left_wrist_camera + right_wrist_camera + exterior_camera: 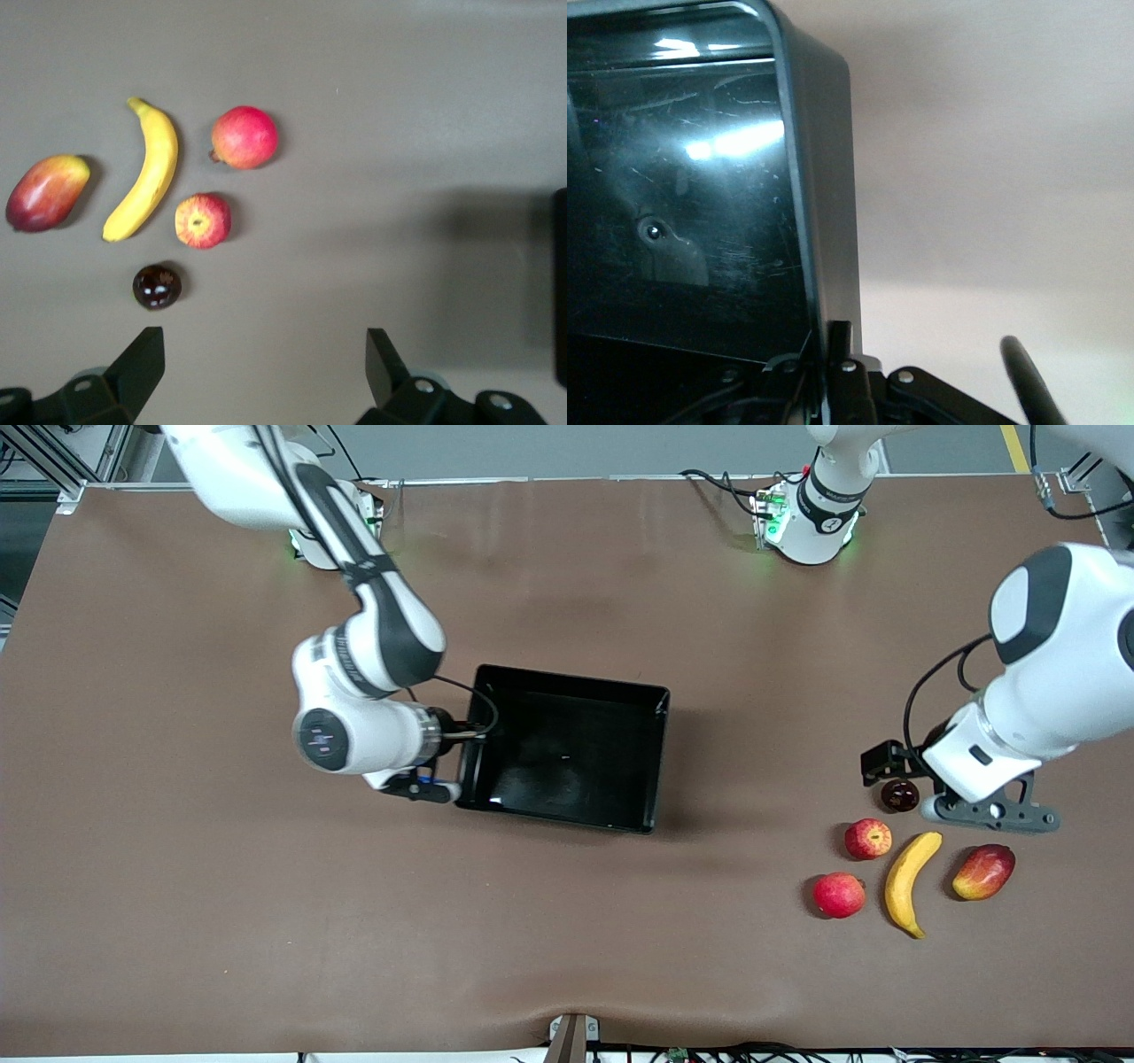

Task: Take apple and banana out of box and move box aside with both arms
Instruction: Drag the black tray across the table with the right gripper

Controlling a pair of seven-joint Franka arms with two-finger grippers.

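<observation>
A: Front view first. What lies around the fruits?

B: Five items cluster toward the left arm's end of the table (pixel 221 886), which is covered in a plain brown sheet. The banana (pixel 908 881) lies between the pink-red apple (pixel 838 894) and the mango (pixel 983 872). The small apple with yellow patches (pixel 867 838) is farther from the camera than the pink-red one. A dark round fruit (pixel 899 794) sits just beside the left arm's wrist housing.

A: And the box?

B: The black tray (pixel 567 748) is mid-table, nothing in it. The right gripper (pixel 456 757) is at its wall toward the right arm's end. The arm's forearm hides part of that wall. The left gripper (pixel 992 810) hangs over the table near the dark fruit.

A: Room?

B: Grey floor along the top edge, both bases with green lights, cables near them.

A: Left wrist view.

B: Left gripper's fingers (pixel 142 359) stand wide apart, holding nothing. Between them and the other fruits sits the dark fruit (pixel 157 286). Banana (pixel 146 173), small apple (pixel 203 220), pink-red apple (pixel 244 137) and mango (pixel 46 191) all lie unobstructed.

A: Right wrist view.

B: Right gripper (pixel 833 372) is clamped on the tray's wall (pixel 828 195), one finger on each face. The glossy floor reflects lights.
</observation>
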